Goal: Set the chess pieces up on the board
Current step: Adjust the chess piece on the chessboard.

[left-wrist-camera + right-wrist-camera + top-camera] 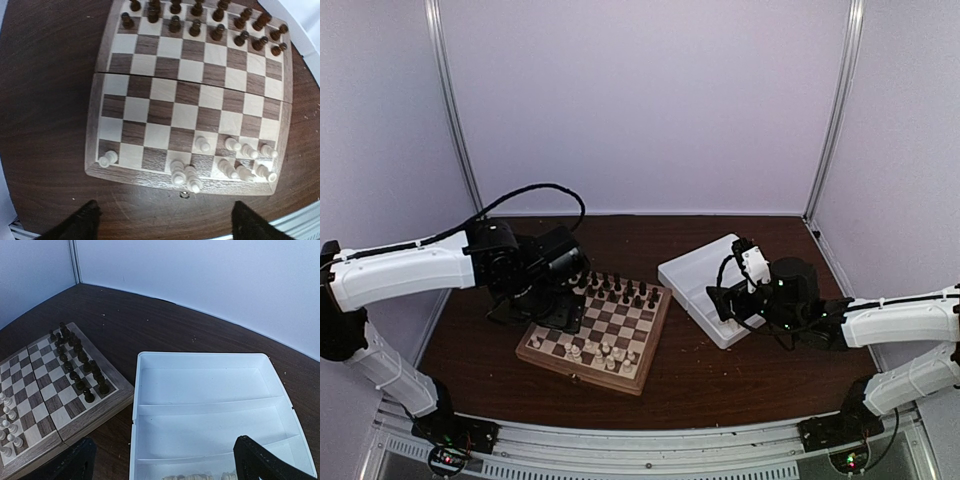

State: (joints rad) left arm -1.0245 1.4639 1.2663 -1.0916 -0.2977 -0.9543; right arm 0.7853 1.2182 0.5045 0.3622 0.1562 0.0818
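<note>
Brown wooden table [720,385] sits between pale walls [650,100]. We see the square checkered wooden board [620,322] flat mid-table, slightly turned, cream chess pieces [605,350] nearest us. Left gripper [165,206] and right gripper [164,442] gape empty.

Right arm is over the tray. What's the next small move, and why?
Probably lower the open right pincer onto one of the cream pieces lying in the white tray's nearest compartment. The pincer hangs empty above them, and the cream side of the board shows many unfilled squares.
</note>
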